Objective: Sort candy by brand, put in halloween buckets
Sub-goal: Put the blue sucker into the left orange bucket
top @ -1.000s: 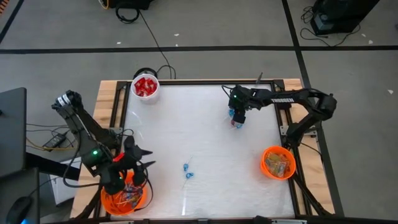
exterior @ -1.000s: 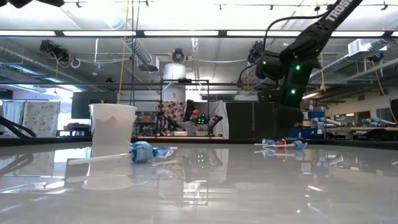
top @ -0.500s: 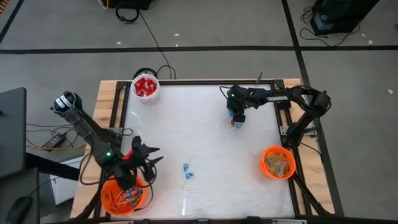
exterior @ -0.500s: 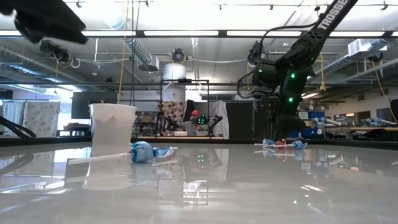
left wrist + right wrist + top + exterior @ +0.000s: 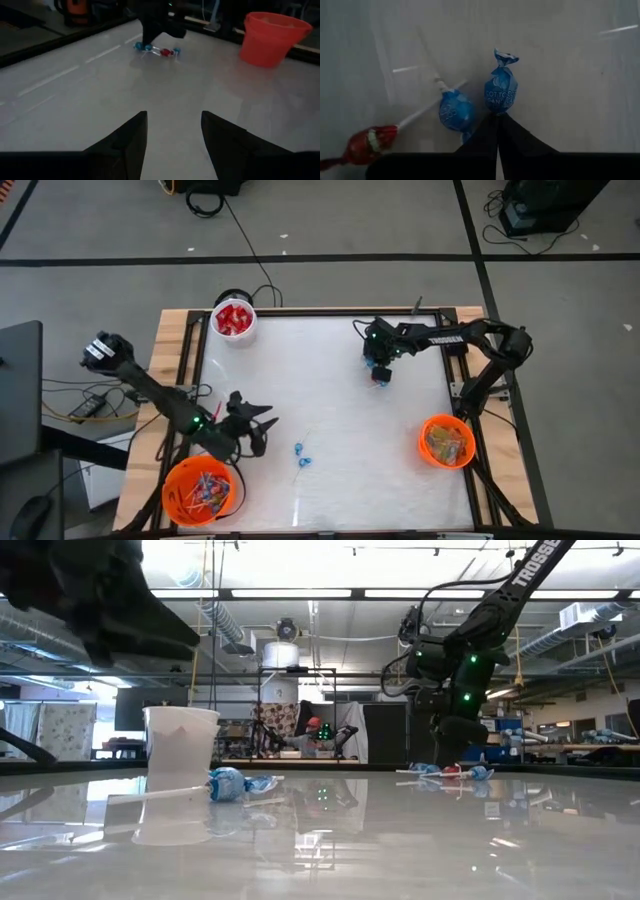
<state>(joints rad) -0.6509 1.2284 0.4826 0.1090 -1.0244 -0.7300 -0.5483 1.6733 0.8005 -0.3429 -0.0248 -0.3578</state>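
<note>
Step in hand: pick-up of a lollipop for sorting. Near edge of the table: left gripper hovers with fingers apart, empty, beside the near-left orange bucket; 2 blue lollipops lie loose just right of it. Toward the far-right corner, right gripper has its fingers pressed together on the blue lollipop; a second blue lollipop and a red lollipop lie alongside. Next move likely calls for a lift, then carry to the matching bucket.

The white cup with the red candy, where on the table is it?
From above, the white cup stands at the table's far left corner, well apart from the left gripper and the orange bucket near the front edge.
</note>
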